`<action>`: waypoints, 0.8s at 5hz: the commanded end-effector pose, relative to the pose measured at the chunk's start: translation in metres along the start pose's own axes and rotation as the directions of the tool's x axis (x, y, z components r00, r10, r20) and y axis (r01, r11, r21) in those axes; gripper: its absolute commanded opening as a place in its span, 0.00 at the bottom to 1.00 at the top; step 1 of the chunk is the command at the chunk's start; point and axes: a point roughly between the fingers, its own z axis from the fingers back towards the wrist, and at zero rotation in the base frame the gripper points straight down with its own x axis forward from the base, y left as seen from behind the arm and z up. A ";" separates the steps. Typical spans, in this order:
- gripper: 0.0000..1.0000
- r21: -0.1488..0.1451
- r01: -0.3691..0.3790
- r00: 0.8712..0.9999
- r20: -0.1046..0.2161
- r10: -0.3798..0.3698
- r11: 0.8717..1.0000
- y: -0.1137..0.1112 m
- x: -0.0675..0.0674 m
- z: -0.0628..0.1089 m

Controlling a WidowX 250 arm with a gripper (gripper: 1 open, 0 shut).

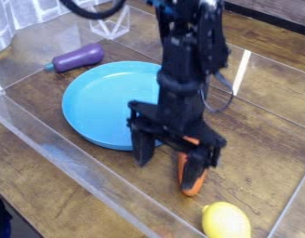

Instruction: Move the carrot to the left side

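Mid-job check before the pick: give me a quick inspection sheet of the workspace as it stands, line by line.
Surface: dark wood table, with a transparent barrier edge across the foreground.
Job's things: carrot lies right of the plate, mostly hidden behind the gripper; only its orange body shows.
Clutter: blue plate, nothing seen on its visible part; purple eggplant behind the plate; yellow lemon near the front edge, apart from the carrot.
Grippers: gripper open, pointing down, one finger over the carrot, the other left of it; contact cannot be told.
Cables: a dark cable runs along the arm.
Surroundings: a pale wire object at the top edge, too unclear to name.
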 end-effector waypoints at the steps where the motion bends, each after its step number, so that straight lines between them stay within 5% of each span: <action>1: 1.00 -0.024 0.017 0.995 0.101 -0.014 1.000 -0.011 0.011 0.016; 4: 1.00 -0.049 0.037 0.986 0.164 -0.028 0.998 -0.020 0.028 0.024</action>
